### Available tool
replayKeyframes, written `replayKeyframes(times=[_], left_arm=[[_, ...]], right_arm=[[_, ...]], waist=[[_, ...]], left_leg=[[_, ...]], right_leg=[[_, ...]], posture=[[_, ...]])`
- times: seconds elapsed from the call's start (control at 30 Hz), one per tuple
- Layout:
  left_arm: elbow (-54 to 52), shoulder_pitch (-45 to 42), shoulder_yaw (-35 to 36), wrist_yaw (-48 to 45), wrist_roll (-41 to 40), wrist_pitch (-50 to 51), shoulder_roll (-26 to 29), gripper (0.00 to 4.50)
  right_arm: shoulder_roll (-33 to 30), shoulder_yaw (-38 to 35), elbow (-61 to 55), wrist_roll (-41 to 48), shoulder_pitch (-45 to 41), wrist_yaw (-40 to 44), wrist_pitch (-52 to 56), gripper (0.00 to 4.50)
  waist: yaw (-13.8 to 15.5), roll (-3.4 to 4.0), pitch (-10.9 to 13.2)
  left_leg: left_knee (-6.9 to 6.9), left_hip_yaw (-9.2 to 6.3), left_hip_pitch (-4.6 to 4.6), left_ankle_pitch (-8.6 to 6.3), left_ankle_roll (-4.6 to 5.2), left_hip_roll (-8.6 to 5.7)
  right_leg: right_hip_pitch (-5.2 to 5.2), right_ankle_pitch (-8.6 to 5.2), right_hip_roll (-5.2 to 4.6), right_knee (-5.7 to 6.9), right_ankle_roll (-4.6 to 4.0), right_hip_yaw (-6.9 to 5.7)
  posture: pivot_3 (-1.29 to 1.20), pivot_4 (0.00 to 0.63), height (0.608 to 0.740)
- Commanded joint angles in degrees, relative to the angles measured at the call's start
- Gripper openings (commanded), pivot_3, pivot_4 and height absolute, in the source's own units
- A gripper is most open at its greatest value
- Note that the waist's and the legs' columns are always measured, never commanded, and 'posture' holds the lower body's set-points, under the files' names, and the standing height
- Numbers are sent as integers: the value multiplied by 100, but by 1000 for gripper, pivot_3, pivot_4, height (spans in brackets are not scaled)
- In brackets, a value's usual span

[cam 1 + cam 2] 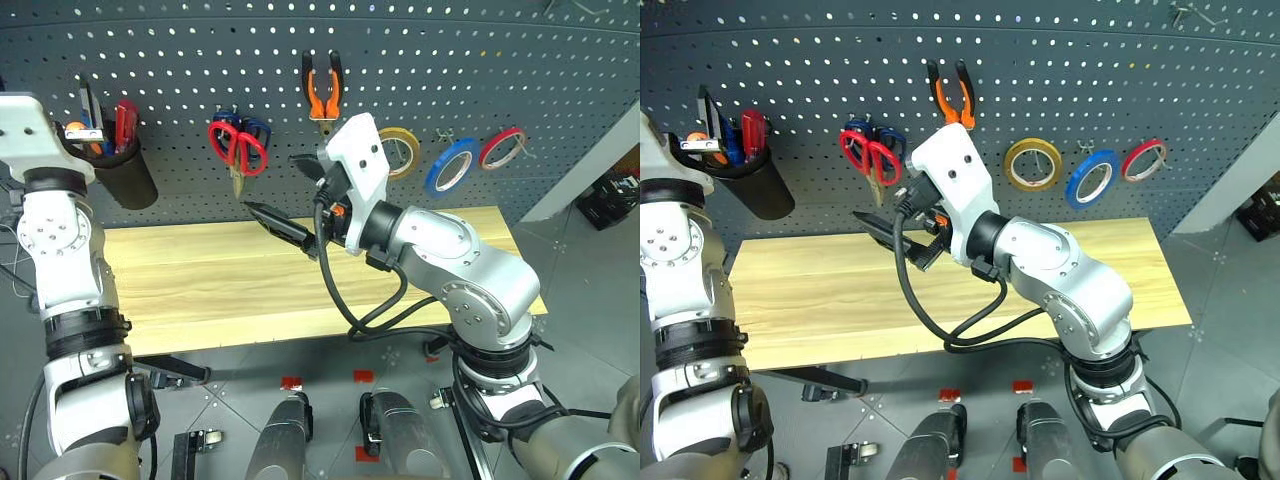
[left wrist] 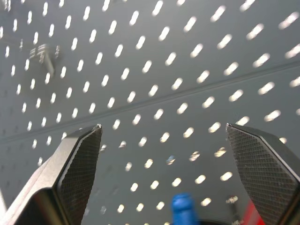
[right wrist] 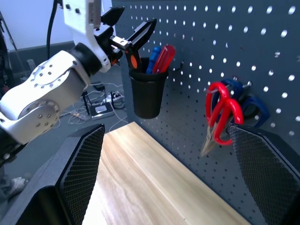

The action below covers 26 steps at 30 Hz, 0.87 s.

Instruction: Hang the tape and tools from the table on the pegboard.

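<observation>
The dark grey pegboard carries the orange-and-black pliers, the red-handled scissors and the blue tape, each on a hook. The black-and-orange screwdriver stands in a black cup on the board's left. My left gripper hovers just above that cup, open, with nothing between its fingers. My right gripper is open and empty in front of the scissors, over the back of the table.
Blue-handled scissors hang behind the red ones. A yellow roll and a red roll flank the blue tape. The cup also holds blue and red screwdrivers.
</observation>
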Motion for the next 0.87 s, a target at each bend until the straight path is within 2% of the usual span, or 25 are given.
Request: replayKeyframes(times=[0.03,0.13,0.2,0.27,0.37,0.5,0.67,0.87], left_arm=[[-1285,542,-368,-483,-279,412,-168,4458],[-1919,1061,-493,-570,-419,1033,-367,4458],[-2309,1446,-563,-562,-675,1789,-580,4458],[-2585,1923,-653,-317,-655,2661,-813,4458],[-2833,2433,-779,-50,-416,3536,-971,4458],[-2932,2763,-589,-380,-899,3354,-1270,4458],[-2579,3062,-727,-542,-746,3188,-1365,4458],[-2085,3176,-928,-679,-560,2796,-1509,4458]], right_arm=[[-232,-132,-273,70,321,176,-342,4500],[-542,-159,-410,92,839,319,-504,4500],[-759,-133,-451,66,1267,393,-618,4500],[-1026,8,-317,-255,1834,355,-1007,4500],[-1077,85,148,-714,2511,100,-1688,4500],[-889,35,1240,-1510,3185,-369,-3407,4500],[-513,-521,2808,-1912,3497,-1084,-4835,4500],[-354,-1222,4181,-1876,3441,-1510,-5654,4500]], waist=[[5,8,-86],[25,13,-167],[55,21,-211],[64,31,-222],[76,48,-257],[175,50,-287],[233,84,-415],[301,100,-520]], left_leg=[[-2,0,0,0,0,-1],[-5,1,10,-1,2,-1],[-7,1,27,-10,17,-1],[-4,-2,62,-15,25,1],[-16,-4,136,-19,28,7],[-7,-5,150,-13,19,37],[-7,8,183,-11,13,55],[-16,24,220,-13,14,63]], right_leg=[[0,0,0,-3,0,0],[17,0,0,-11,0,3],[35,-1,1,-13,0,4],[76,-1,4,-9,0,3],[145,-6,13,-18,-1,4],[163,-21,46,-24,19,3],[199,-13,60,-37,6,6],[232,-14,66,-45,4,18]], posture=[[-47,158,740],[-21,150,740],[-14,149,740],[-3,144,740],[3,140,740],[13,123,740],[22,94,740],[25,70,740]])
